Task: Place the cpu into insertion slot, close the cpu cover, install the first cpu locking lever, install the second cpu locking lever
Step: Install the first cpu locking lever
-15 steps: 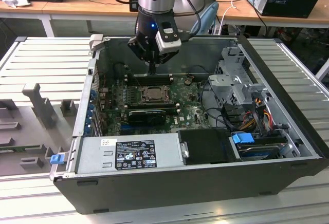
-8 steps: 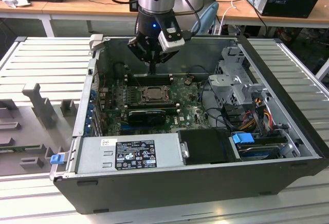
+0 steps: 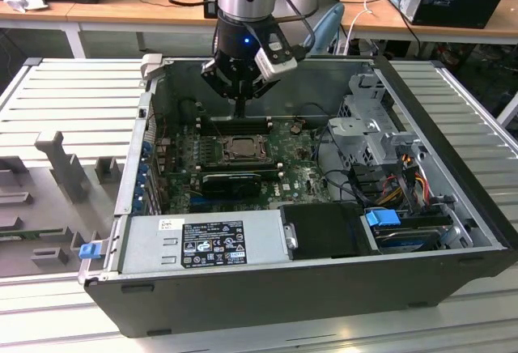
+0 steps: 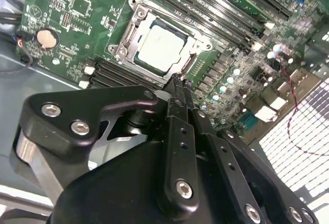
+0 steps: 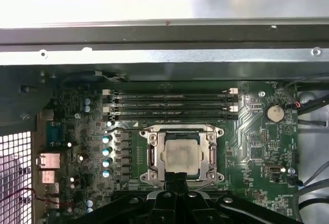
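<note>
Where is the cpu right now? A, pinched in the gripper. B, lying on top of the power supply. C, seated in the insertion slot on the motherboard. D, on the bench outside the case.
C: in the first wrist view the cpu lies flat inside the silver rim of the insertion slot, with the shut gripper at the slot's edge.

Exterior view: even, moderate room light from above; the case [image 3: 453,231] interior is dim, with soft shadow over the board [image 3: 303,171]. First wrist view: the case wall [image 5: 164,8] is washed white. Second wrist view: the cpu [image 4: 160,47] glares and the grille [image 4: 303,131] is burnt out.
</note>
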Tool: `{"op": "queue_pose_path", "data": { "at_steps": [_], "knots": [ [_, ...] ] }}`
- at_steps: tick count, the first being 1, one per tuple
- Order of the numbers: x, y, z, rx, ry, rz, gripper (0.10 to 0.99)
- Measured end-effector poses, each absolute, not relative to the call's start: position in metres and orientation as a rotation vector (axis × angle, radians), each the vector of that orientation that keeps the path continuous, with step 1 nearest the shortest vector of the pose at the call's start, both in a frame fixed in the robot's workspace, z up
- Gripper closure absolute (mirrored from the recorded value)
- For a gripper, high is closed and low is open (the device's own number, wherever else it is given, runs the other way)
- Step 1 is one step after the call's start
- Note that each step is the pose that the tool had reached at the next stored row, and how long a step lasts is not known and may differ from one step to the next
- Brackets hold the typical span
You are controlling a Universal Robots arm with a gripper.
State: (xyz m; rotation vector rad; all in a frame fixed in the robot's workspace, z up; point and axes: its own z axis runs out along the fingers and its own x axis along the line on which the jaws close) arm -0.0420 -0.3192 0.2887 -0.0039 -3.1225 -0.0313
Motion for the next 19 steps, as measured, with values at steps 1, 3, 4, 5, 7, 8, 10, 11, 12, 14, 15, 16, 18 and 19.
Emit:
{"op": "queue_pose_path", "data": {
  "at_steps": [1,3,4,5,7,8,10,11,12,14,15,16,18,19],
  "knots": [
    [-0.042,-0.319,0.289,0.011,-3.122,-0.031,0.98],
    [-0.042,-0.319,0.289,0.055,-3.122,-0.031,0.98],
    [-0.042,-0.319,0.289,0.09,-3.121,-0.03,0.98],
    [-0.042,-0.319,0.289,0.117,-3.12,-0.03,0.98],
    [-0.048,-0.319,0.288,0.137,-3.124,-0.031,0.98],
    [-0.052,-0.319,0.288,0.137,-3.126,-0.034,0.98],
    [-0.058,-0.319,0.286,0.136,-3.129,-0.038,0.98],
    [-0.059,-0.319,0.285,0.133,-3.129,-0.038,0.98],
    [-0.059,-0.319,0.283,0.105,-3.131,-0.038,0.98],
    [-0.063,-0.319,0.28,0.075,-3.132,-0.046,0.98],
    [-0.069,-0.319,0.279,0.076,-3.132,-0.058,0.98],
    [-0.075,-0.319,0.278,0.075,-3.133,-0.062,0.98],
    [-0.085,-0.319,0.276,0.076,-3.133,-0.064,0.98],
    [-0.091,-0.319,0.275,0.076,-3.134,-0.064,0.98]
  ]
}}
